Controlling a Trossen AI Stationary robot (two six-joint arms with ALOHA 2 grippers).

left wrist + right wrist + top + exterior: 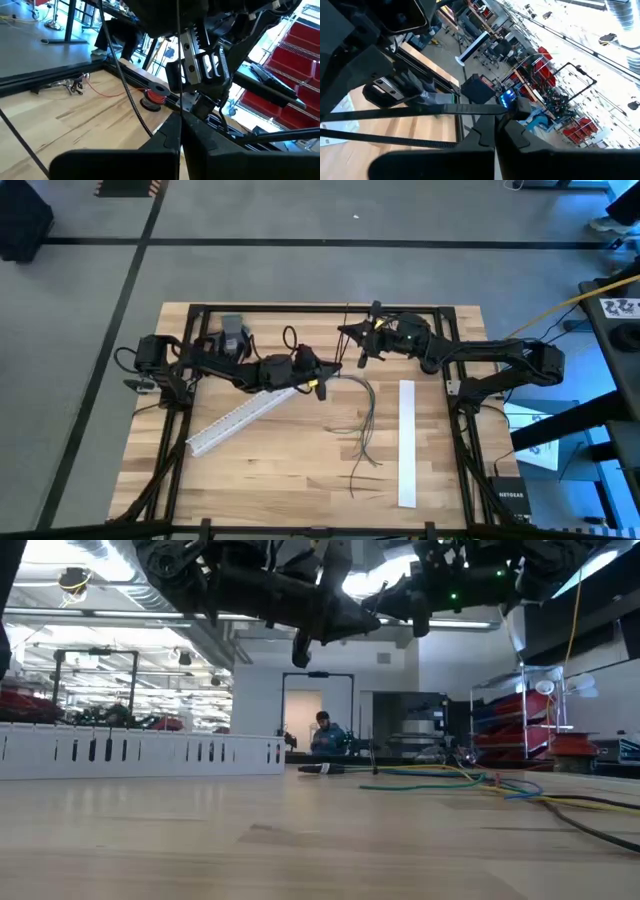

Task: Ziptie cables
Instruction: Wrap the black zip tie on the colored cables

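Overhead, both hands pinch black zipties; cables (365,420) lie loose on table (280,470).

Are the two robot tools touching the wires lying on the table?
Apart. In the low view, both the left tool and right tool hang high above the cables, with open room showing between them and the tabletop.

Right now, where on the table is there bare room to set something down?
Free: the wood below the slanted white slotted strip, and the strip of table right of the upright white strip. Crowded: the middle, where the cables sprawl under both arms.
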